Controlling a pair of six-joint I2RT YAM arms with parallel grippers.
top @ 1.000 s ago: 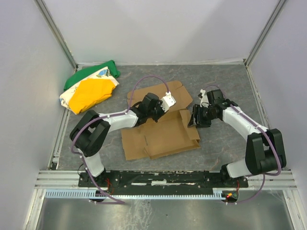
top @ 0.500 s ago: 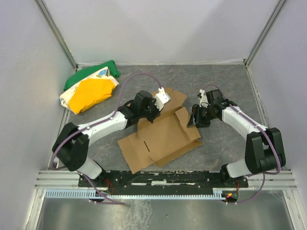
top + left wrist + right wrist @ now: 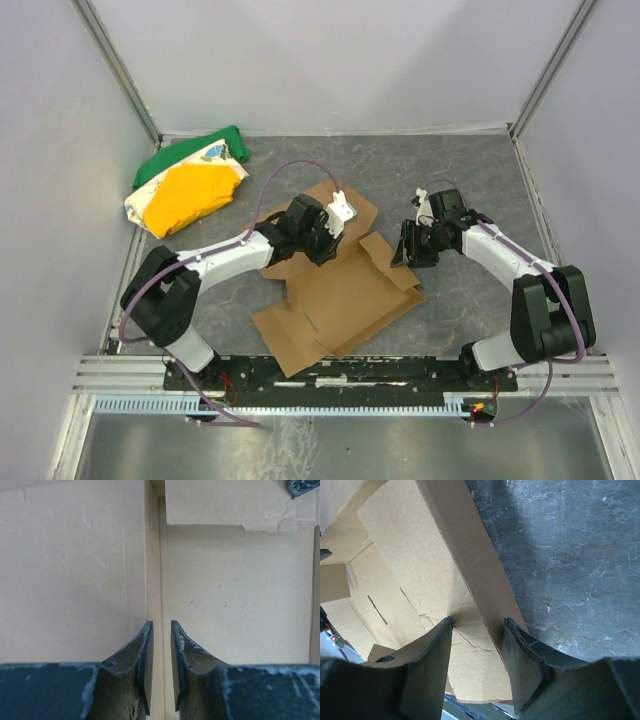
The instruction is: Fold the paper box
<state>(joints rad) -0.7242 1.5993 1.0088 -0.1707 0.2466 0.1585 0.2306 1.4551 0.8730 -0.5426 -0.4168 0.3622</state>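
The paper box (image 3: pixel 340 290) lies mostly flat on the grey table as a brown cardboard sheet with flaps and slots, turned at an angle. My left gripper (image 3: pixel 322 238) hovers over its far part. In the left wrist view those jaws (image 3: pixel 161 622) stand a narrow gap apart over a fold line of the box (image 3: pixel 225 605), pinching nothing. My right gripper (image 3: pixel 408 247) is at the box's right edge. Its open jaws (image 3: pixel 477 621) straddle a raised flap (image 3: pixel 455 555), with the left fingertip (image 3: pixel 445 630) touching the cardboard.
A green, yellow and white cloth bundle (image 3: pixel 190 185) lies at the far left corner. Grey walls close in the back and both sides. A metal rail (image 3: pixel 340 372) runs along the near edge, just past the box's front corner.
The cardboard sheet has turned, its near-left corner swinging toward the front rail. My left gripper's jaws have parted slightly. The right gripper has stayed at the right flap.
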